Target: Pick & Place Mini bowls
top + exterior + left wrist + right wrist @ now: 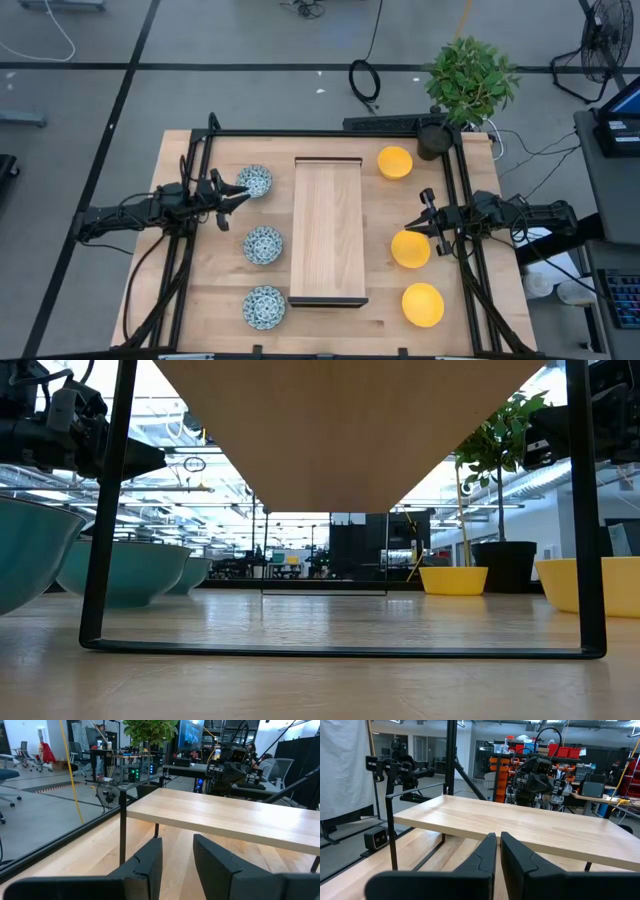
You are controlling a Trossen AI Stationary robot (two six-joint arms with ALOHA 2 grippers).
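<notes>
Yellow and patterned mini bowls are set either side of the wooden tray (327,231), none yet lifted.

Three yellow bowls (411,248) are ranged along the desk's right edge, three patterned bowls (263,244) along its left. The left gripper (240,193) is held level, high above the table, jaws slightly parted and empty; the right gripper (414,227) is also level and well above the bowls, jaws nearly closed, empty. Rigid, light, probably glazed and slippery, each bowl is best pinched across its rim.

Wooden tray (327,230) mid-table on legs; potted plant (462,85) at far-right corner.
</notes>
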